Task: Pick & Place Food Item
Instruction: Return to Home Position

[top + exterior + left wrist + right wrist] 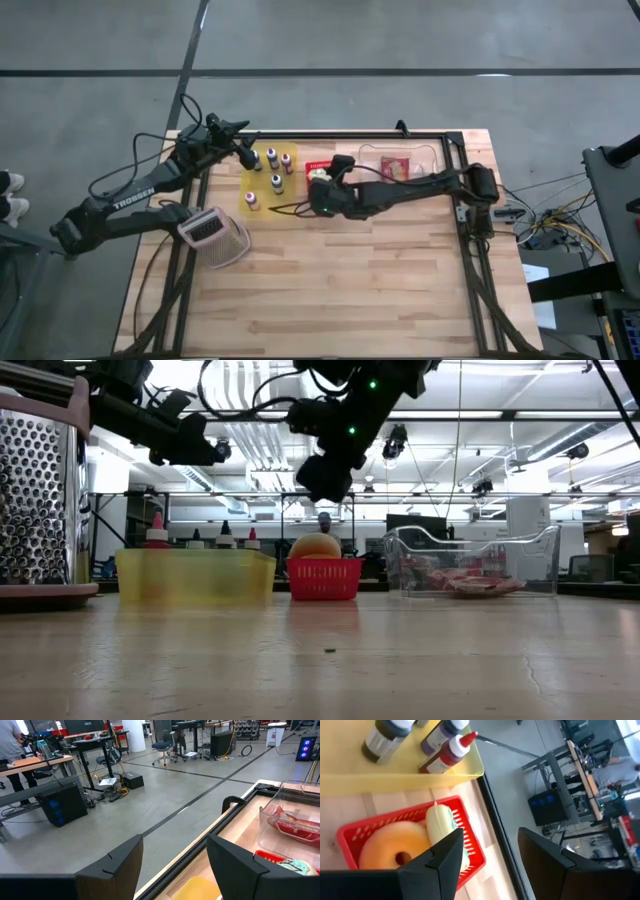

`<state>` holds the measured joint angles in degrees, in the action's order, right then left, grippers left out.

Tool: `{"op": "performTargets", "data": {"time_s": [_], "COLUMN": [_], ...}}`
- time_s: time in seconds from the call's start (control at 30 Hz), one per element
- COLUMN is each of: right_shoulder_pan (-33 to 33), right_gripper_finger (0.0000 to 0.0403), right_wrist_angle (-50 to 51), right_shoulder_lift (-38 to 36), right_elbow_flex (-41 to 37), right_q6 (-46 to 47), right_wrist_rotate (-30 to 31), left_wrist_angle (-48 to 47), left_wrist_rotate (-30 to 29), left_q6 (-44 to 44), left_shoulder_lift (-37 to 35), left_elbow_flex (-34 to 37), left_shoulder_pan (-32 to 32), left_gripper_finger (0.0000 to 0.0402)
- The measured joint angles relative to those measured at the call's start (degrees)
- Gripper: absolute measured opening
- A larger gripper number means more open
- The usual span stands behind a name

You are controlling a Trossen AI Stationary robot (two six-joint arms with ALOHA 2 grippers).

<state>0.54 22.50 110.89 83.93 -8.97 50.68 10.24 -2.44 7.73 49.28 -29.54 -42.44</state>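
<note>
Right wrist view: donut (390, 845) sits in the bin (476, 854), with the right tool (490, 840) spread empty just above it. Retreating low could clip the rim and spill it; left tool (175, 842) waits open by the tray (200, 889).

This is looking like a robotics lab. Two dark robot arms, the left arm (133, 200) and the right arm (410, 190), are reaching over a wooden table (330, 290) that is carrying a black metal frame (472, 270). Around the table a bare concrete floor (125, 815) is stretching away (dark seams are crossing it). Beyond the table, workbenches (45, 762), office chairs (162, 745) and a computer tower (57, 805) are standing, with a person (7, 745) at one bench. High above the table strip lights (500, 414) are glowing, and cables (545, 225) are trailing beside the table
</note>
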Motion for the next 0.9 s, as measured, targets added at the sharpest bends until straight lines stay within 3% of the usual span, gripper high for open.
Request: {"op": "performTargets", "data": {"time_s": [0.13,0.37,0.7,0.9], "right_shoulder_pan": [0.37,0.32,-0.47,-2.66], "right_gripper_finger": [0.0185,0.0185,0.0185,0.0175], "right_wrist_angle": [0.02,-1.35,-14.08,-19.29], "right_shoulder_lift": [-0.99,-4.52,-4.98,-4.98], "right_elbow_flex": [-0.12,-0.36,-0.54,-0.62], "right_q6": [2.84,4.72,0.14,4.21], "right_wrist_rotate": [-0.79,-11.39,-22.05,-30.14], "left_wrist_angle": [-0.01,0.0,0.0,-0.01], "left_wrist_rotate": [0.0,0.0,0.0,0.0], "left_q6": [0.0,0.0,0.0,0.0], "left_shoulder_lift": [0.01,0.01,0.05,0.06], "left_elbow_flex": [0.0,0.0,0.0,0.0], "left_shoulder_pan": [0.01,0.01,0.01,0.01], "left_gripper_finger": [0.0223,0.0223,0.0223,0.0223]}}
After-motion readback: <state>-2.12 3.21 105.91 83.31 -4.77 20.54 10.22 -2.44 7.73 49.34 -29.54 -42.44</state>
